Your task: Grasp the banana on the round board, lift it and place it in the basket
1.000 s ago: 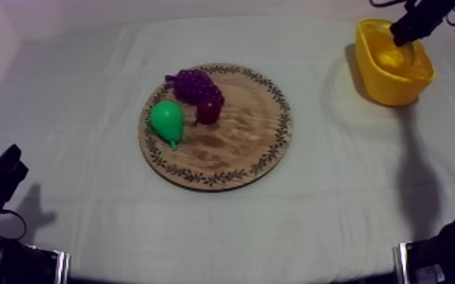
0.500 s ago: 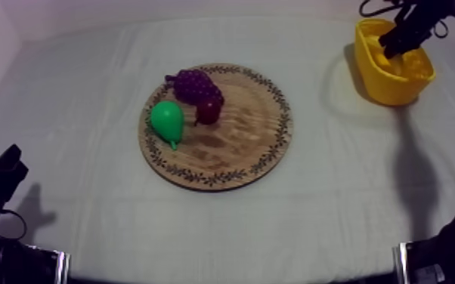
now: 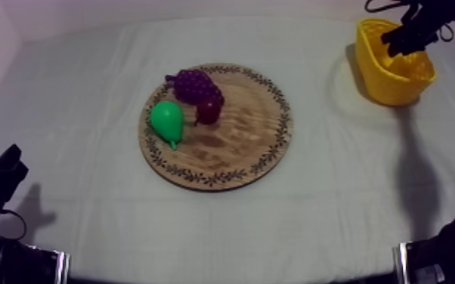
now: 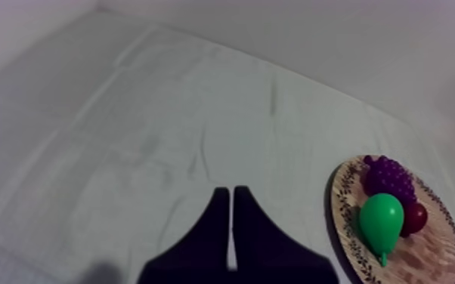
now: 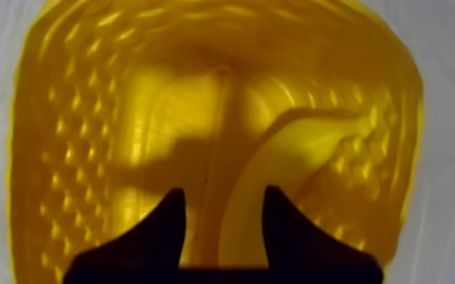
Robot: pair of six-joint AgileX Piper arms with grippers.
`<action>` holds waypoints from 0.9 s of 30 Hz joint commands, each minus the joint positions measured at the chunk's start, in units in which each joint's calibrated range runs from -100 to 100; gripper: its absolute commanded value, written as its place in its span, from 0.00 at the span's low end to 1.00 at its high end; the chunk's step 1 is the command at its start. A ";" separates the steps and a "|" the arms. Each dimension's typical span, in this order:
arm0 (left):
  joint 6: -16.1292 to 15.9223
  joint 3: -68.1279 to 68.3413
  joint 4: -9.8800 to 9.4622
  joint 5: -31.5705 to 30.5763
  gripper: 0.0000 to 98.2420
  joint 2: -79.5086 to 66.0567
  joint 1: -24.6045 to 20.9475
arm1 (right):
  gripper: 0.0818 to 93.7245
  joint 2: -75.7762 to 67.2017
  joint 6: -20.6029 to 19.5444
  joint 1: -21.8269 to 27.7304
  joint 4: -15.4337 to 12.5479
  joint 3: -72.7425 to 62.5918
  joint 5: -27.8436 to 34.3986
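Right tool (image 5: 219, 198): fingers apart, nothing between them, hanging over the open mouth of the yellow basket (image 3: 385, 89).
Banana (image 5: 291, 147): down inside the basket, on its floor, free of both fingers as far as can be judged.
Direction from tool: straight below and slightly beyond the fingertips, no sideways reach between them.
Long axis: curved, running from under the fingertips away toward the basket's wall, bending as it goes.
Basket position: far right corner of the worktop (image 3: 336, 200), well apart from the wooden board (image 3: 249, 147).
Nearer arm: the right, directly above; the left far across the worktop.
Left tool (image 4: 233, 195): fingers together in a narrow wedge, holding nothing, low at the near left edge.
Board: middle of the worktop, carrying a pear (image 3: 167, 119), grapes (image 3: 195, 84) and a small red fruit (image 3: 208, 112), no banana on it.
Task stage, judged: drop made, only the withdrawal left.
Next move, judged: lift clear, fingers kept inside the rim line to avoid catching the wall and dragging the basket.
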 commanded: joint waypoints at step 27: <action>-0.01 0.03 -0.01 0.02 0.00 -0.03 -0.03 | 0.01 -52.08 -1.01 3.81 -5.87 49.65 -20.23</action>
